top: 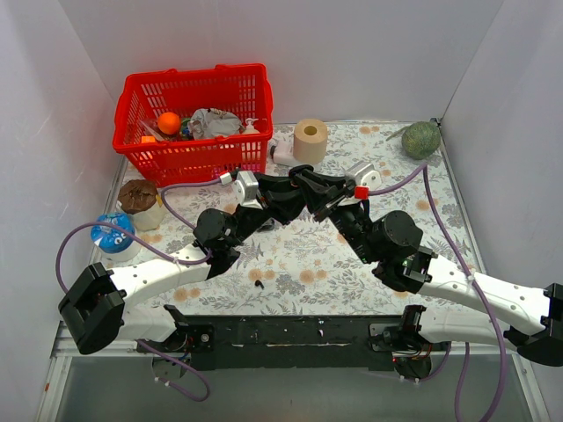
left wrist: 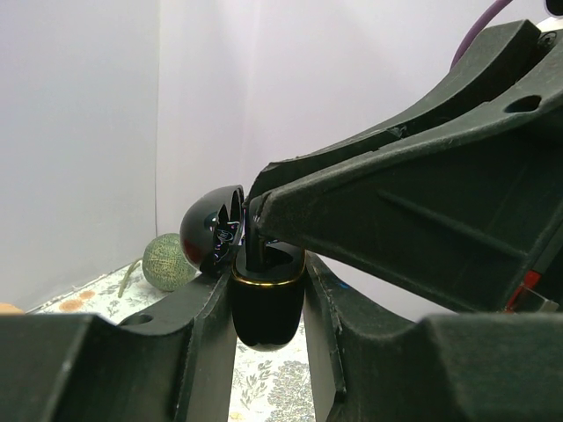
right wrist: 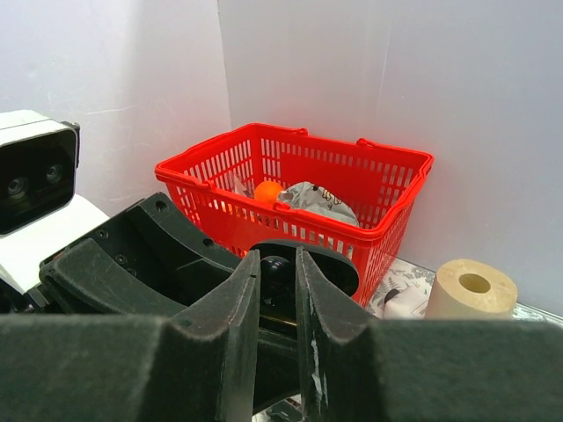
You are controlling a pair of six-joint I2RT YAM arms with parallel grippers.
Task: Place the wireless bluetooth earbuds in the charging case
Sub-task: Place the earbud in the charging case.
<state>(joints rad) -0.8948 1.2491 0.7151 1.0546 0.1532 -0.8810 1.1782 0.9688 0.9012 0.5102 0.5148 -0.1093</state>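
Earbuds [top: 257,280] count two: right gripper [right wrist: 276,264] pinches one earbud [right wrist: 274,269] over the single open charging case [left wrist: 264,321], clamped in left gripper [left wrist: 268,294]; one lies loose on the bench [top: 400,180].

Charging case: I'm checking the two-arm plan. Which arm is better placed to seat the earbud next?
Right. The left gripper, jaws shut, holds the open charging case upright; the right gripper pinches a small black earbud at its opening.
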